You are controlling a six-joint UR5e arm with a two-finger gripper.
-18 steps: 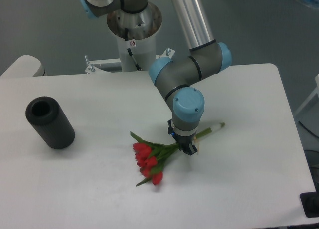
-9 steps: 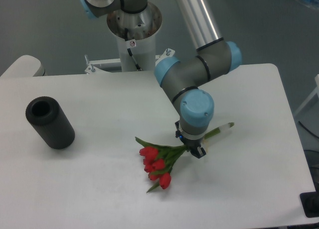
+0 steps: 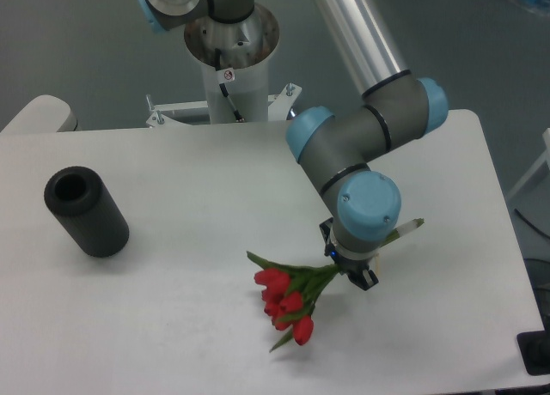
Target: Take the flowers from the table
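jaws (image 3: 355, 273): pinching the flowers (image 3: 290, 301) by their stems | flowers: near the surface (image 3: 189, 206) front edge, right of centre | black cylinder (image 3: 86, 212): by left edge

A dull grey-blue floor (image 3: 77, 43) lies behind, with a white chair edge (image 3: 540, 167) at left.

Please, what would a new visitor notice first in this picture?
First, the red flowers, held by their stems in the gripper near the front right of the white table. Next, the black cylinder standing alone at the left side.
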